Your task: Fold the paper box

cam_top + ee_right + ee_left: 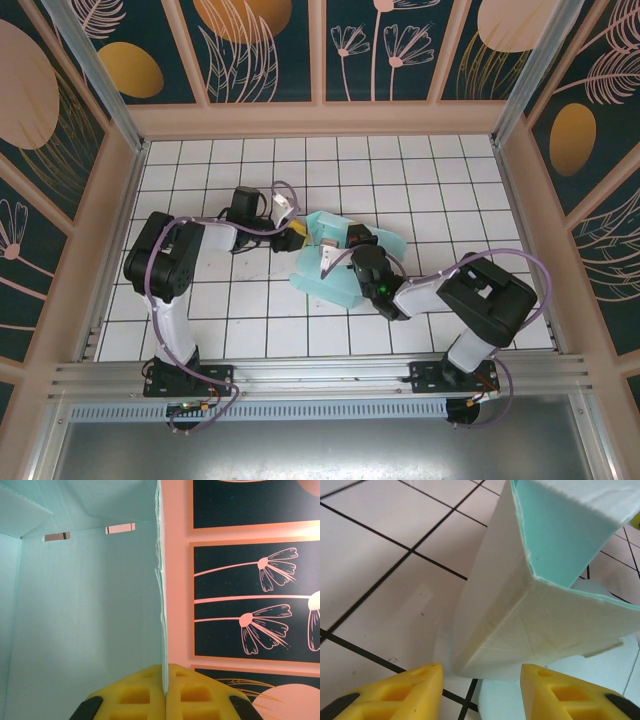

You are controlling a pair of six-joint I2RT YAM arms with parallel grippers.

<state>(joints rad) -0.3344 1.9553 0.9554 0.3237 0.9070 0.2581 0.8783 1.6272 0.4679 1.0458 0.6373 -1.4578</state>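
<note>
The pale teal paper box lies partly folded on the tiled floor at the middle of the table, with walls standing up. My left gripper is at its upper left corner. In the left wrist view the box's raised corner stands just ahead of the gap between the yellow fingers, and the left gripper is open and touches nothing. My right gripper reaches into the box from the right. In the right wrist view the right gripper is shut on the thin upper edge of a box wall.
The white tiled floor is ringed by a low tan rim, and floral panels stand behind and at the sides. Both arm bases are bolted to the rail at the near edge.
</note>
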